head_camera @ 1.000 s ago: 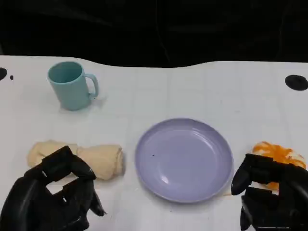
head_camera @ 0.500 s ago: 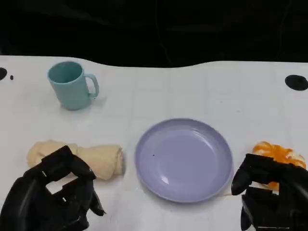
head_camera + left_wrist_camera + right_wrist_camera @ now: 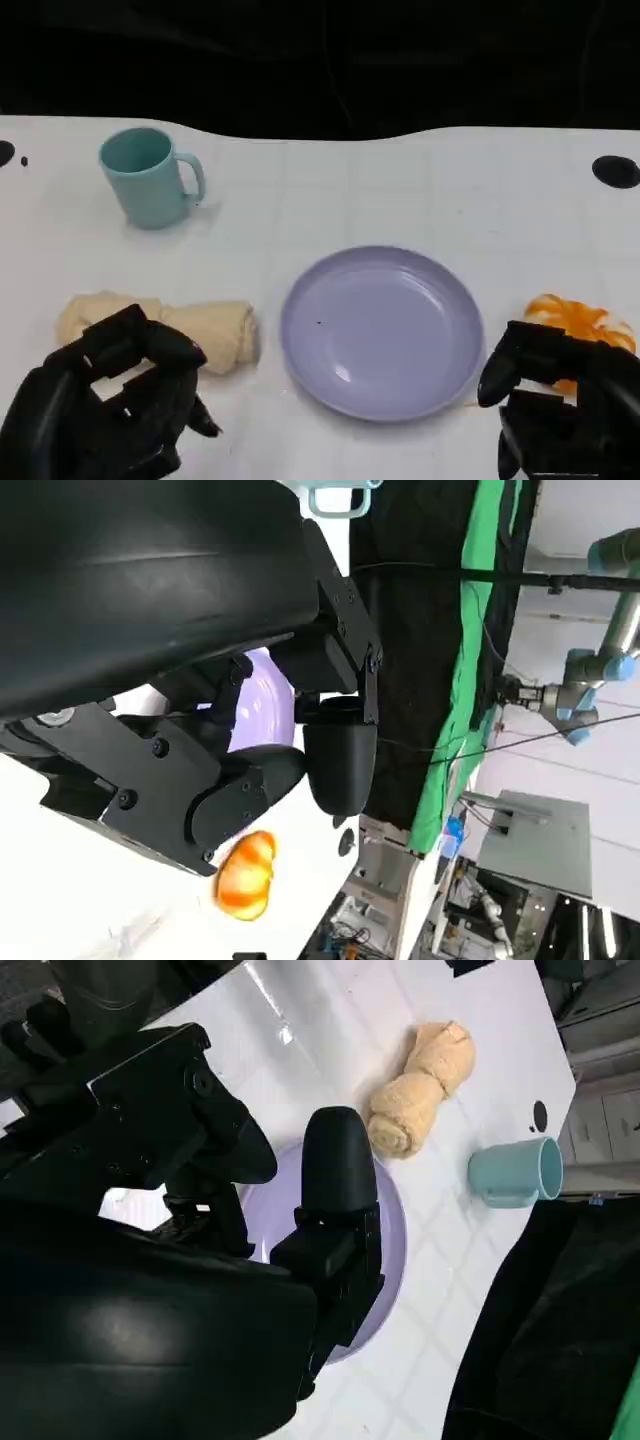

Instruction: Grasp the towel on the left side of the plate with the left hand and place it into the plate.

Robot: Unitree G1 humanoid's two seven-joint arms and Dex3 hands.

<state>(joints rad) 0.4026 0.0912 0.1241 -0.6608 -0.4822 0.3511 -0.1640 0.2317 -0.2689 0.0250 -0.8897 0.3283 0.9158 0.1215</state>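
The left hand (image 3: 105,405), fingers parted and holding nothing, hovers at the near edge of the counter (image 3: 400,190), just short of the rolled towel (image 3: 200,332) lying beyond its fingertips. To the towel's right sits the plate (image 3: 380,330); past that, the right hand (image 3: 565,405), also unladen, fronts an orange thing (image 3: 580,318). Farthest off stands a mug (image 3: 150,178).

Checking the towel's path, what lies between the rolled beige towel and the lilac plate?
Nothing: the head view shows just a narrow strip of bare white table between the rolled beige towel and the round lilac plate.
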